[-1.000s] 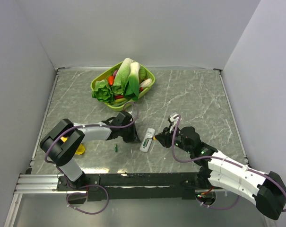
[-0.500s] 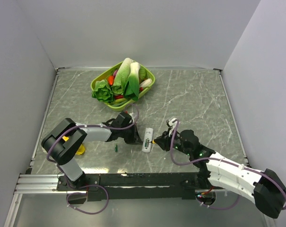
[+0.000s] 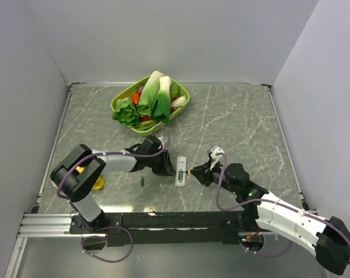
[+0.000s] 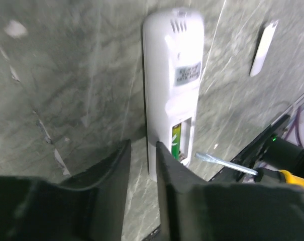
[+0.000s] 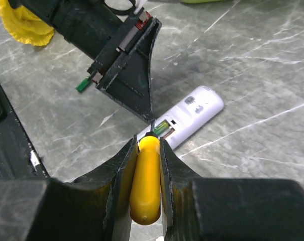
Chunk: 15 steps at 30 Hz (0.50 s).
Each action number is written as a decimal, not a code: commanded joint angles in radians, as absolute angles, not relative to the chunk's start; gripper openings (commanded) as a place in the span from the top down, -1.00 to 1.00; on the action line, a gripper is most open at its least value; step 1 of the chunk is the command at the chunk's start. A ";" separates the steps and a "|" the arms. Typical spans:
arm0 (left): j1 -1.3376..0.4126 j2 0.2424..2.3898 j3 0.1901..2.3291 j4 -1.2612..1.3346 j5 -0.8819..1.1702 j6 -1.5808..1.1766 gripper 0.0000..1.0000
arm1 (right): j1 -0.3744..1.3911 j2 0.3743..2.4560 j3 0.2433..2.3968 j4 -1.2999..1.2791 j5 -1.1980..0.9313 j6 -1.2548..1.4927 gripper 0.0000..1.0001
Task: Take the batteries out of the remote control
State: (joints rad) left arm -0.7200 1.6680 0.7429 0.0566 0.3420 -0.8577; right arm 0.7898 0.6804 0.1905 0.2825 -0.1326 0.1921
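The white remote control [image 3: 181, 172] lies on the marble table, recess side up. In the left wrist view the remote [image 4: 172, 75] shows one green battery [image 4: 176, 140] in its open recess. A second green battery [image 3: 142, 182] lies loose on the table to the left. My left gripper [image 3: 169, 169] is slightly open, and its tips [image 4: 143, 145] press at the remote's near end. My right gripper [image 3: 199, 173] is shut on the yellow-handled screwdriver [image 5: 146, 175]. The metal tip [image 4: 227, 163] points at the recess.
A green basket [image 3: 181, 103] of toy vegetables stands at the back. A yellow object [image 3: 97, 184] lies by the left arm's base. A small white cover strip [image 4: 264, 47] lies beyond the remote. Grey walls close in the table.
The right arm has barely moved and still holds the screwdriver tip by the remote's recess. The left gripper has edged right against the remote, which has turned a little straighter.
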 commanded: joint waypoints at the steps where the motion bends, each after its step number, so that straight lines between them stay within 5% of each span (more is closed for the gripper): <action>1: -0.698 1.625 0.807 0.017 0.324 -0.854 0.29 | 0.798 0.658 0.209 0.255 -0.094 0.143 1.00; 15: -0.699 1.721 0.897 0.008 0.371 -0.825 0.38 | 0.808 0.687 0.163 0.302 -0.074 0.163 1.00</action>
State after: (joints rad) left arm -0.6979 1.6848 0.8616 0.0109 0.3439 -0.8516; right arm 0.7910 0.6762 0.1871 0.2485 -0.1062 0.1493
